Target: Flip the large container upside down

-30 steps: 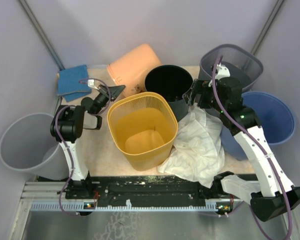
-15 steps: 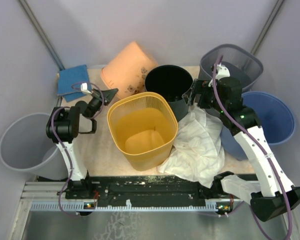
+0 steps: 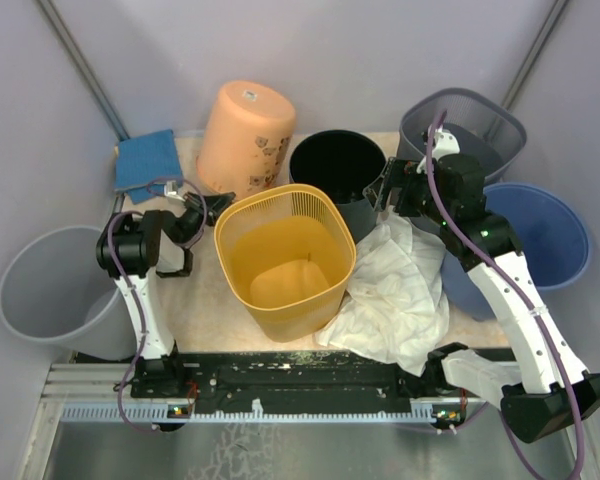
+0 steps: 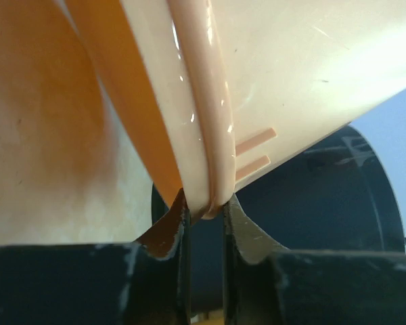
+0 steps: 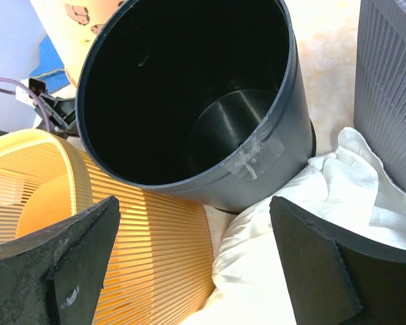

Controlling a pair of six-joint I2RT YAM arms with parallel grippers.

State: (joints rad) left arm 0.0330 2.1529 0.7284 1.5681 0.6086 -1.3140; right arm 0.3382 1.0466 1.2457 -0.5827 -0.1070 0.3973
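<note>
The peach container [image 4: 291,81] is smooth, glossy plastic, shining along its rolled rim. The yellow basket [image 3: 285,250] is plastic too — finely ribbed and slightly translucent. The black bin [image 5: 189,101] looks like smooth satin plastic, with a patch of clear tape [image 5: 254,156] on its wall. The white cloth [image 3: 395,290] is soft, crumpled fabric. The right arm's fingers [image 5: 74,271] are matt black — rough and scuffed.

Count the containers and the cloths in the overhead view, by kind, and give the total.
Containers: 6 (peach bin, yellow basket, black bin, grey mesh bin, blue bin, pale grey bin)
Cloths: 2 (blue cloth, white cloth)
Total: 8
</note>
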